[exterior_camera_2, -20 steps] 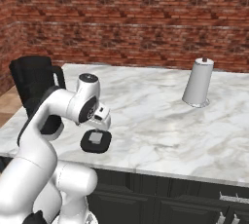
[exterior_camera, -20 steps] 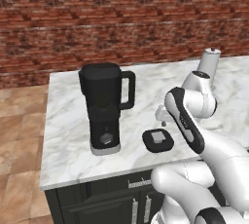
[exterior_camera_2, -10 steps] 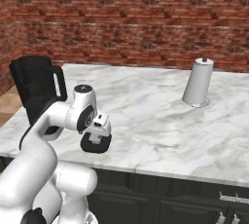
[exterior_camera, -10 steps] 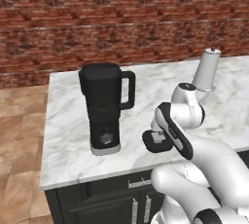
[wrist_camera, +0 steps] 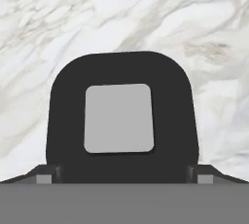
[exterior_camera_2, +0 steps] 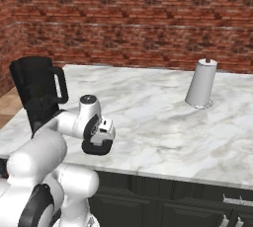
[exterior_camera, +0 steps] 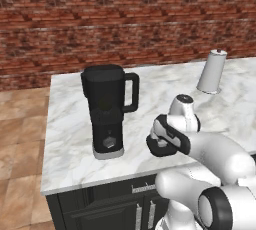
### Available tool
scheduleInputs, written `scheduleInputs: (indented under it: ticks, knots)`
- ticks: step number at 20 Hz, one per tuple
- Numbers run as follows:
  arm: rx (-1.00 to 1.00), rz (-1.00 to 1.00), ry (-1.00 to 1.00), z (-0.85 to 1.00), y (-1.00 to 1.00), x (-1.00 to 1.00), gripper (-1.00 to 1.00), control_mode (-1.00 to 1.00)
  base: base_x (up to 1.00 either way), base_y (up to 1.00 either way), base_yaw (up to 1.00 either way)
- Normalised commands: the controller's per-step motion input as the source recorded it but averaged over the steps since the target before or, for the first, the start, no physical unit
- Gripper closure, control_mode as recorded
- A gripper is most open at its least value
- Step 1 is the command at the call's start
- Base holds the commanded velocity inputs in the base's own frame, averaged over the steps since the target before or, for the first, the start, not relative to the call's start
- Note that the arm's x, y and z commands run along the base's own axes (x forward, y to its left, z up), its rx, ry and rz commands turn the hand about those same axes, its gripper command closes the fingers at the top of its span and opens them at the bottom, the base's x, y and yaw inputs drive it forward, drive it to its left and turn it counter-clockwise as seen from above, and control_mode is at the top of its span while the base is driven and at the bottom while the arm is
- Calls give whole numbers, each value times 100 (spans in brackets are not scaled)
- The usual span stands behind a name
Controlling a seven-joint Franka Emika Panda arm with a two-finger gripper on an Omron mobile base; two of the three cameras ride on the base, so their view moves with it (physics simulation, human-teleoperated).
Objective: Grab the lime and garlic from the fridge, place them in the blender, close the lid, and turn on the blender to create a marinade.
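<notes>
The black blender (exterior_camera: 107, 109) (exterior_camera_2: 37, 90) stands on the marble counter's left part, its jug topless; I cannot make out what is inside the dark jug. The flat black lid (wrist_camera: 121, 72) with its grey square cap lies on the counter to the blender's right, near the front edge. My gripper (wrist_camera: 124, 177) (exterior_camera: 162, 141) (exterior_camera_2: 101, 139) points straight down just over the lid, open, with one fingertip (wrist_camera: 46, 177) at each side of it. The hand covers most of the lid (exterior_camera: 154, 150) (exterior_camera_2: 94, 149) in both base views. Lime, garlic and fridge are out of view.
A pale grey tapered roll (exterior_camera: 211, 71) (exterior_camera_2: 200, 83) stands on a stand at the counter's back right. A brick wall runs behind the marble counter (exterior_camera: 70, 139) (exterior_camera_2: 148, 117). Dark cabinet fronts sit below the front edge.
The hand has come down and toward the counter's front edge, from above the lid to right over it. The jaws stayed open. Blender and lid have not moved.
</notes>
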Motion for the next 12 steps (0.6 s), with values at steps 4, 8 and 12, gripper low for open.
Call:
scheduleInputs:
  ticks: [4, 8, 12]
  knots:
    - [-1, 2, 0, -25, 0, 29, -100, -100, 0, 0, 0]
    - [-2, 0, 0, -19, 2, -4, -100, -100, 0, 0, 0]
    - [-1, 0, 0, -19, 0, -9, -100, -100, 0, 0, 0]
